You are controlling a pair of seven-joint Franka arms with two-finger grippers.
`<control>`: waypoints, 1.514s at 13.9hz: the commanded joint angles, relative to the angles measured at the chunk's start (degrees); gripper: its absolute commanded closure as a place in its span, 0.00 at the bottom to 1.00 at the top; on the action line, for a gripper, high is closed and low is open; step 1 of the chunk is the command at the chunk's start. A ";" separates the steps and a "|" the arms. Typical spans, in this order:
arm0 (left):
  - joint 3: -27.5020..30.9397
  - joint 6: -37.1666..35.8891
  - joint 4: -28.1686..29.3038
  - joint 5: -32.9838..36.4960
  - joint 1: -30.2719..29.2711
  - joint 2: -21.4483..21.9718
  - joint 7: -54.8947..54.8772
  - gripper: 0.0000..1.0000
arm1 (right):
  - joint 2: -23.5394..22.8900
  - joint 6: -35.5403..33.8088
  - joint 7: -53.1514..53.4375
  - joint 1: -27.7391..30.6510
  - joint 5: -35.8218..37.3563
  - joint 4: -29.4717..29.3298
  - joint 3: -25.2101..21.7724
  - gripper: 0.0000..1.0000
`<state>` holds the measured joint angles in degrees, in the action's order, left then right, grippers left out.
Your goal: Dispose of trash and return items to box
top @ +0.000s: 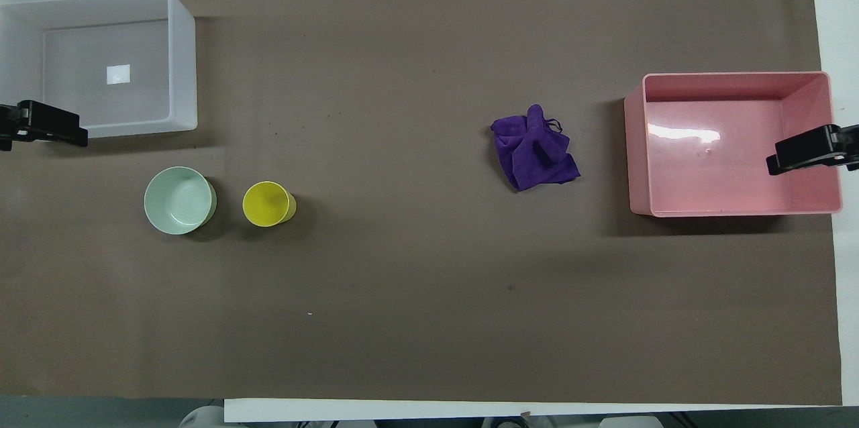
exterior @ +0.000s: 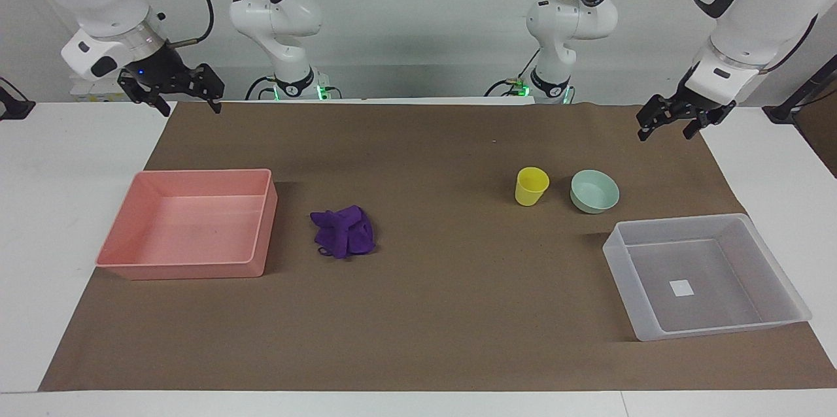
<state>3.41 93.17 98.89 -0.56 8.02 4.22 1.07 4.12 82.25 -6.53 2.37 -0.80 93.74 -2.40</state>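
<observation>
The purple cloth wad (exterior: 342,232) (top: 535,148) lies on the brown mat beside the pink tray. The yellow cup (exterior: 531,185) (top: 268,203) stands upright beside the mint-green bowl (exterior: 594,191) (top: 179,200), both nearer to the robots than the clear-grey box (exterior: 706,276) (top: 181,52). The box is empty and has a white sticker on its floor. My left gripper (exterior: 665,133) (top: 43,127) hangs open and empty, raised at the left arm's end of the mat. My right gripper (exterior: 189,106) (top: 805,153) hangs open and empty, raised at the right arm's end.
An empty pink rectangular tray (exterior: 258,221) (top: 637,146) sits toward the right arm's end of the table. The brown mat (exterior: 431,312) covers most of the white table.
</observation>
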 commanded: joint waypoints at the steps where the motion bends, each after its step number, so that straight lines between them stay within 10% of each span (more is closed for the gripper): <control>1: 0.45 -0.44 0.16 -0.59 -0.28 0.61 -0.99 0.00 | 0.89 1.07 0.91 0.27 -0.26 1.18 0.20 0.00; 10: 0.63 4.65 12.54 0.03 -0.20 6.59 -0.29 0.00 | -4.63 8.97 3.00 0.00 -1.56 0.92 4.41 0.00; 14: 0.46 14.83 31.50 0.03 -0.11 14.23 2.00 0.00 | -11.49 19.15 8.10 -0.09 -3.25 0.57 11.78 0.00; 21: 0.46 28.97 42.52 0.03 -0.20 9.16 1.83 0.00 | -23.18 32.08 14.00 -9.39 -0.79 0.66 14.09 0.00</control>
<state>3.89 117.10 139.06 -0.55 7.95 14.96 2.44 -16.62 112.21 7.04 -6.15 -2.87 94.90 11.44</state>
